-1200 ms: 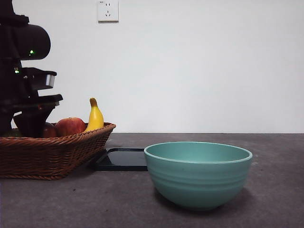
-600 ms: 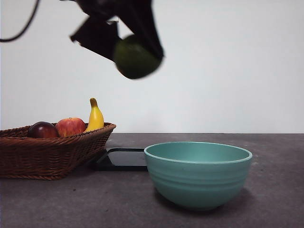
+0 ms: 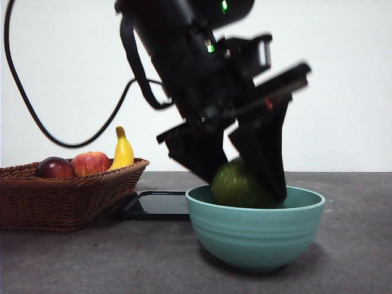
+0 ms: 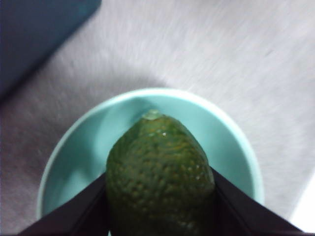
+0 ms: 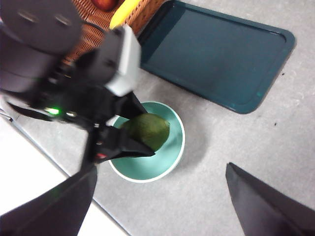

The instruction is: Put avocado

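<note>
My left gripper (image 3: 242, 177) is shut on the dark olive-green, bumpy avocado (image 3: 237, 185) and holds it in the mouth of the teal bowl (image 3: 255, 229) at the table's middle. In the left wrist view the avocado (image 4: 160, 177) fills the space between the two black jaws, with the bowl (image 4: 74, 162) right under it. The right wrist view looks down from high up on the avocado (image 5: 146, 130) in the bowl (image 5: 170, 160) with the left arm over it. My right gripper (image 5: 160, 206) hangs open well above the table, holding nothing.
A wicker basket (image 3: 61, 199) at the left holds a dark red-purple fruit (image 3: 55, 167), a red-yellow apple (image 3: 90, 163) and a banana (image 3: 122, 149). A dark flat tray (image 3: 156, 205) lies between basket and bowl; the tray (image 5: 216, 54) also shows from above.
The left arm rose from the basket with the avocado, swung right across the table and came down; the avocado now is held in the bowl's mouth.
</note>
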Motion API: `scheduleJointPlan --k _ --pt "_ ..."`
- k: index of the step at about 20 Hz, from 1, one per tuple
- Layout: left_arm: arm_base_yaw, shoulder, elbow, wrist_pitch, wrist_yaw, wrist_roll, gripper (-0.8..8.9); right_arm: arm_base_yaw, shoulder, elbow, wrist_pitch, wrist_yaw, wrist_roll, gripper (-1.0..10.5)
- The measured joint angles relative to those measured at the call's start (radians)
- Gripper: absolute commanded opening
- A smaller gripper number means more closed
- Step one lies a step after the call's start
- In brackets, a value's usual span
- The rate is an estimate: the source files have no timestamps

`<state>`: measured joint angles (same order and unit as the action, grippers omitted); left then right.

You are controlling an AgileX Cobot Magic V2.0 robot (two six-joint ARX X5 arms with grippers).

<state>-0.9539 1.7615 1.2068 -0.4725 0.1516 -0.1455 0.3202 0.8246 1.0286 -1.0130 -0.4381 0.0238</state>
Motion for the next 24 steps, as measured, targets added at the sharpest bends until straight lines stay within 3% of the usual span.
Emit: scheduleJointPlan --k 5,8,13,16,24 --pt "-0.01 0.029 0.0 0.027 -0.004 0.0 1.88 0.0 0.0 0.0 -0.002 0.0 0.0 4.2" --pt "-0.011 0.034 0.0 0.031 -0.004 0.0 2.85 0.0 0.0 0.0 -0.002 0.0 0.0 4.2" --pt "-0.011 0.034 0.0 0.032 -0.004 0.0 2.9 0.0 0.0 0.0 -0.011 0.0 0.0 4.2" --pt "-0.011 0.034 0.0 0.032 -0.004 0.0 3.78 0.0 0.0 0.0 -0.016 0.0 0.0 4.2" --pt "-0.011 0.034 0.004 0.023 -0.004 0.0 3.74 0.0 0.0 0.0 -0.017 0.0 0.0 4.2"
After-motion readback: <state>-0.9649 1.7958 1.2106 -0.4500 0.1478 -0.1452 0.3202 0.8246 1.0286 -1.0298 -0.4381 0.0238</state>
